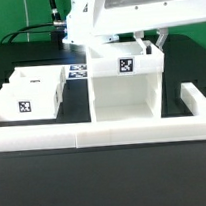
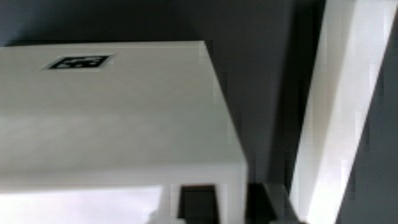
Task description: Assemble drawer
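Observation:
The white drawer casing (image 1: 124, 89) stands upright in the middle with its open front toward the low wall and a square tag (image 1: 125, 66) on the front of its upper band. Its back wall, with another tag, also shows in the wrist view (image 2: 107, 110). Two white open-top trays (image 1: 30, 95) stand together at the exterior view's left, the front one showing a tag. My gripper (image 1: 147, 44) holds the casing's top near its back corner on the exterior view's right. In the wrist view the gripper (image 2: 201, 205) shows as one narrow dark tip over the casing's top edge, fingers closed on it.
A long low white wall (image 1: 104, 137) runs along the front and turns back at the exterior view's right (image 1: 196, 99); it also shows in the wrist view (image 2: 338, 110) beside the casing. The marker board (image 1: 78, 71) lies behind, between trays and casing.

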Controlling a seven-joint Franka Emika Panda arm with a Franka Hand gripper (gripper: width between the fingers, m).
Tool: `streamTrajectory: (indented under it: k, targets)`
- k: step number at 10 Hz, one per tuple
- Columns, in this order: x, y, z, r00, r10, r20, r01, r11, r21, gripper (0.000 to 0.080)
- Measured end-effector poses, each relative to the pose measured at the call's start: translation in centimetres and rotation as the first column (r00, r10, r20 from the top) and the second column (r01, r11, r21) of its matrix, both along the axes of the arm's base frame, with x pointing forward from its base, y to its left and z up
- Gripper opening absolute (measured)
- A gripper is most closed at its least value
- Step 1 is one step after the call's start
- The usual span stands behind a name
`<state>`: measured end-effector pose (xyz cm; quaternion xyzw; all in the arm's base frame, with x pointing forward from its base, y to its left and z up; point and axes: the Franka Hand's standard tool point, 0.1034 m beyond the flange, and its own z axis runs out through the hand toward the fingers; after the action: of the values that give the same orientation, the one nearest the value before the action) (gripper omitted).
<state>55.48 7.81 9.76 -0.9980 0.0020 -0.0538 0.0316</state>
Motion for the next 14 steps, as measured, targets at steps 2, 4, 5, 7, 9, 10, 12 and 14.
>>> streamTrajectory:
  k: [2,4,5,7,9,10,12,14]
  targets:
    - [0.1,0.2,0.1,0.992,-0.126,-0.003,0.126,0.992,0.019,0.0038]
    - [0.3,0.5,0.2,0.976,-0.219,-0.007,0.219,0.975,0.032,0.0038]
    - [0.5,1.3,0.3,0.926,-0.376,-0.023,0.377,0.925,0.050,0.0038]
    - [1.3,2.0,0.2,0.872,-0.489,-0.030,0.490,0.869,0.064,0.0038]
    - [1.8,2.3,0.5,0.788,-0.614,-0.045,0.615,0.784,0.086,0.0038]
    - [1.8,2.5,0.6,0.752,-0.657,-0.058,0.659,0.746,0.096,0.0038]
    - [1.8,2.7,0.7,0.701,-0.710,-0.075,0.713,0.693,0.107,0.0038]
    - [1.0,3.1,0.4,0.440,-0.887,-0.139,0.898,0.430,0.093,0.0038]
